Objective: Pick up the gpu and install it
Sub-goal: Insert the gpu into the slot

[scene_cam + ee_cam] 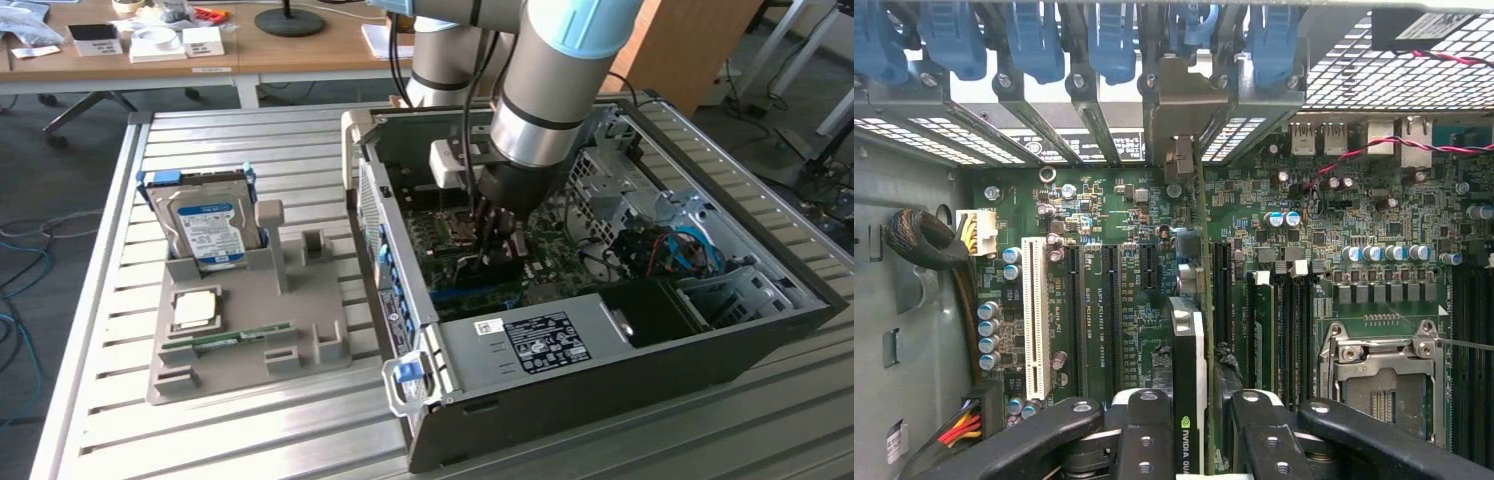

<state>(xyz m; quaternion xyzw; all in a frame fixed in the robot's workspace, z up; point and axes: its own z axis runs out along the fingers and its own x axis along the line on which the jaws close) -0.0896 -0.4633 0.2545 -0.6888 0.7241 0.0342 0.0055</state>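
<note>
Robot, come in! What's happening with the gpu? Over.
Gripper shut on the gpu. Held edge-on over the motherboard, seating unclear. No obstruction seen. Over.

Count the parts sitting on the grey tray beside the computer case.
3. The hard drive stands upright at the far end of the grey tray, the square silver chip lies flat mid-tray, and the RAM stick lies just in front of it. None seems hidden.

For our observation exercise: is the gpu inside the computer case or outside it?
Inside. The gpu stands on edge above the motherboard slots, held between the jaws of the gripper; cannot tell if fully seated.
</note>
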